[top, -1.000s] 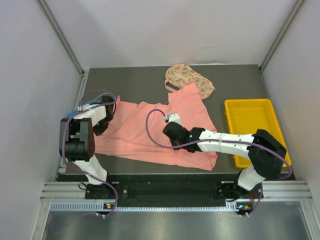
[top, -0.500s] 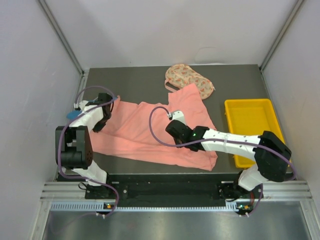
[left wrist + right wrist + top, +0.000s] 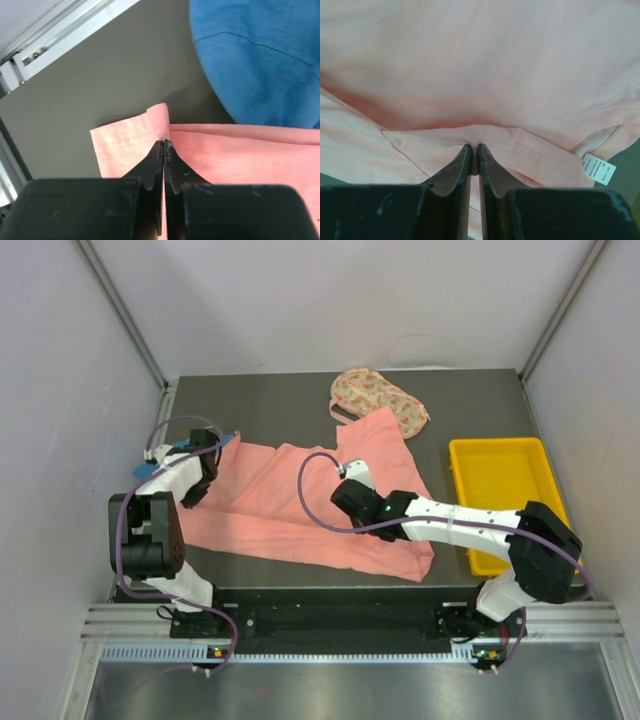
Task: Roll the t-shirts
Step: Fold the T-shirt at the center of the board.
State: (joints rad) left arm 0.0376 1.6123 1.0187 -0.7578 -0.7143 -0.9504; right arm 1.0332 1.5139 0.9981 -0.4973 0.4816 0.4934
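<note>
Pinching the pink shirt [image 3: 270,505] at two spots: the left gripper [image 3: 163,145] is closed tight on a hem corner at the 9 o'clock end. The right gripper [image 3: 474,148] is clamped on a raised fold near the collar, white neck tag [image 3: 598,169] just beside it toward 4 o'clock in that wrist view. The shirt lies mid-table [image 3: 260,400], spread from 9 o'clock round to about 5 o'clock. Versus a second ago, the left arm has barely moved and its corner has stayed put, so that side of the cloth looks about the same. The right gripper barely shifted either. Blue shirt [image 3: 260,60] sits right against the pink edge beyond the pinched corner, at 9 o'clock. Floral shirt [image 3: 385,400] is bunched at 12 o'clock, touching the pink sleeve; can't tell if it is rolled. Yellow tray [image 3: 455,480] at 3 o'clock. My read: this is the flattening step, no roll started on the pink one, more smoothing probably needed first.
</note>
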